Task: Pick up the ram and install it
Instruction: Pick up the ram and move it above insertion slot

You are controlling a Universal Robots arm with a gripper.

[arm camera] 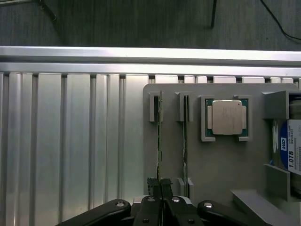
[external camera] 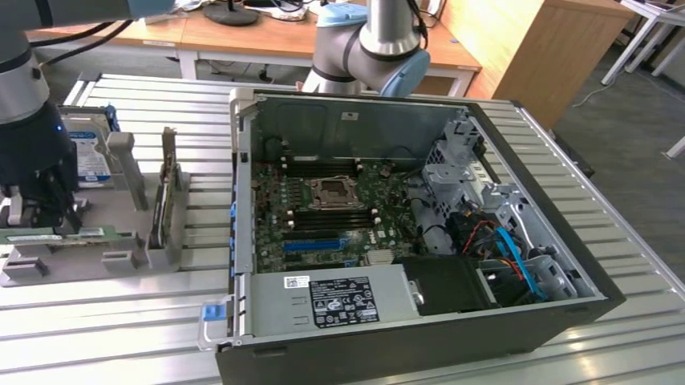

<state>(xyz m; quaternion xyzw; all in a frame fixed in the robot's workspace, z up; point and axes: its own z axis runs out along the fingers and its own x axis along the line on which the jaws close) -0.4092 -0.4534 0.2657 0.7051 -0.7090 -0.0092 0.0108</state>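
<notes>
The ram point(arm camera: 160, 136) is a thin green stick held on edge just above a slot of the grey holder point(arm camera: 211, 162). My gripper point(arm camera: 161, 184) is shut on the middle of it, with the dark fingertips point(arm camera: 153, 182) pressed against both of its faces. In the exterior view the gripper point(external camera: 41, 215) hangs low over the holder point(external camera: 123, 258) at the far left, where the ram point(external camera: 64, 235) shows as a green strip. A second green stick point(arm camera: 185, 136) stands in the neighbouring slot, untouched.
The open computer case point(external camera: 557, 241) lies to the exterior view's right, motherboard point(external camera: 332, 210) facing up with a blue slot point(external camera: 316, 241). The holder also carries a processor point(arm camera: 227, 117), a hard drive point(arm camera: 292, 150) and a dark upright card point(external camera: 166, 196). Ribbed aluminium table point(arm camera: 70, 150) surrounds everything.
</notes>
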